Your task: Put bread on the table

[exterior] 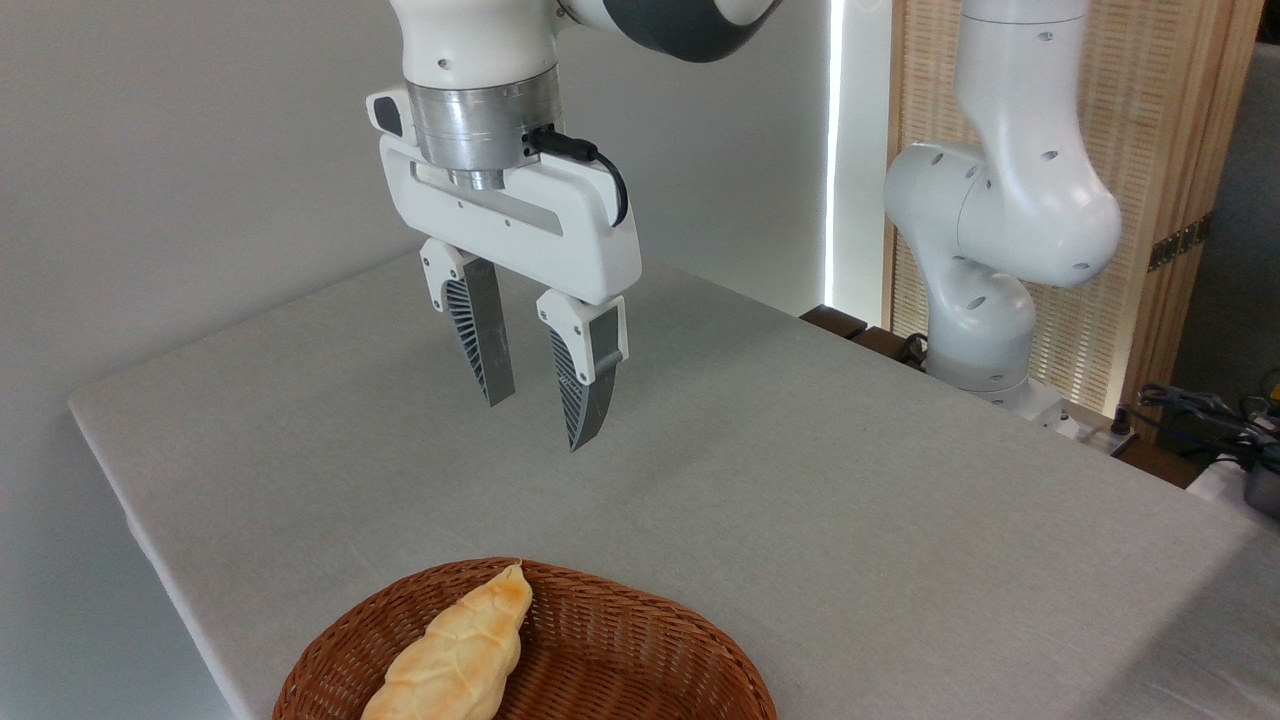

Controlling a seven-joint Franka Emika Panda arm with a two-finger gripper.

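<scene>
The bread, a golden-yellow loaf with pointed ends and a scored surface, lies in the left part of a brown wicker basket at the bottom edge of the picture. My gripper hangs well above the grey-beige table, farther back than the basket and a little to the right of the bread. Its two fingers point down, are spread apart and hold nothing.
The white arm base stands at the table's far right side. Cables and dark equipment lie beyond the right edge. A grey wall runs behind the table's left and far edges.
</scene>
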